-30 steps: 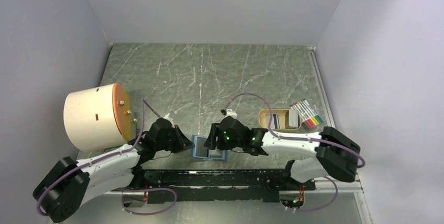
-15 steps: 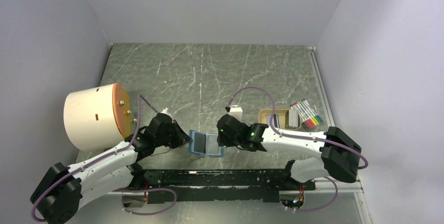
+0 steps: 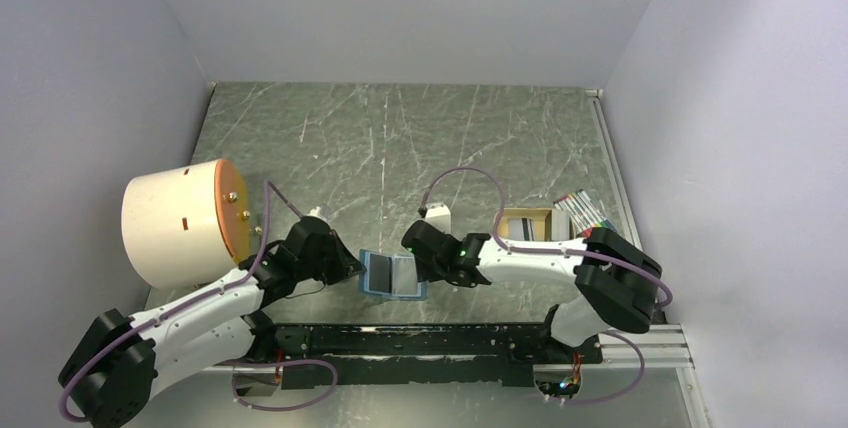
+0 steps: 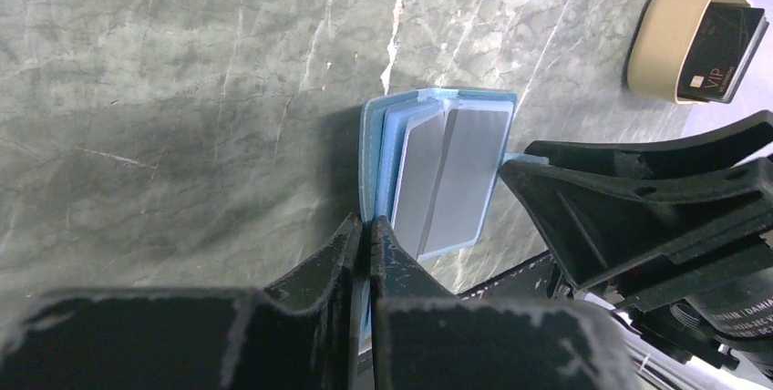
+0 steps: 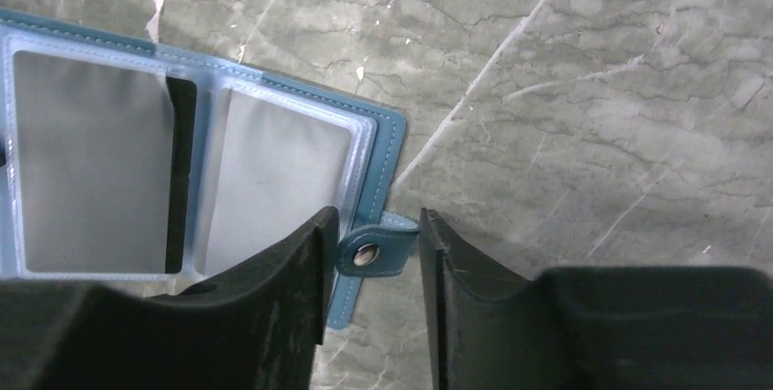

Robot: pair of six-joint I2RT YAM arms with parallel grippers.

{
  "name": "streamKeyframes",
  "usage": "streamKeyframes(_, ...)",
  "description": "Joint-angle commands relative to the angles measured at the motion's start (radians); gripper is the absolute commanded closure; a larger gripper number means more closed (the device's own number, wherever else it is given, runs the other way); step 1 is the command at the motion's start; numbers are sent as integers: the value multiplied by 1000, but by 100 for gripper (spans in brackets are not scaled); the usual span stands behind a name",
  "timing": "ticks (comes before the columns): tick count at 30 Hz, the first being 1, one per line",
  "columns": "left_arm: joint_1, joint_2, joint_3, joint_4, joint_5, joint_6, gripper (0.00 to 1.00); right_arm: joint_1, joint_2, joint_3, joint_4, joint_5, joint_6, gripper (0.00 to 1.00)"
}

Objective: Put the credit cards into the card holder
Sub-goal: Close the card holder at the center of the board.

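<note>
The card holder sits at the near middle of the counter, directly between the two arms. It is spread open, and its clear plastic sleeves face upward.

Left end effector: the jaws are fully pressed together, pinching the thin blue edge of the card holder on its left side. In the left wrist view, a shadow falls on the counter beside that edge.

Right end effector: the jaws stand at a narrow gap at the card holder's right edge. The snap tab projects from that edge and lies in the gap, filling most of its width. Whether either finger touches the tab cannot be determined.

One dark credit card is in the card holder's left sleeve. The others stand on edge in a tan oval tray on the right part of the counter, well apart from the card holder. The left wrist view shows one dark card leaning inside that tray. The right forearm crosses in front of the tray in the overhead view.

A pack of coloured markers lies just beside the tray on its right. A cream cylinder with an orange end face lies on its side at the left edge of the counter.
</note>
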Motion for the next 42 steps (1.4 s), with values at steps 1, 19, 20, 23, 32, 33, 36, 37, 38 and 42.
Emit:
streamKeyframes(1,-9,-4,44,6,-10,20,91,-2,3,30,-27,57,-14,66)
streamKeyframes(19,-112,315,56,642,351,55,60,-36,-118,-185,274,-2,14,100)
streamKeyframes(20,-112,344,57,661,359,53,60,-40,-126,-196,290,-10,6,100)
streamKeyframes(23,-113,382,73,645,344,63,62,-68,-150,-214,316,-42,-14,100)
streamKeyframes(32,-106,366,204,290,140,161,57,-125,-176,-239,342,-100,-56,100)
streamKeyframes(33,-105,375,212,272,130,163,58,-130,-178,-245,350,-109,-56,100)
streamKeyframes(36,-101,426,250,194,101,168,78,-134,-182,-252,359,-129,-57,100)
streamKeyframes(37,-101,443,259,172,93,169,81,-133,-184,-250,354,-133,-61,100)
streamKeyframes(38,-102,456,264,160,88,173,82,-133,-184,-246,345,-135,-64,100)
streamKeyframes(42,-101,491,278,172,85,188,82,-134,-196,-245,340,-147,-70,99)
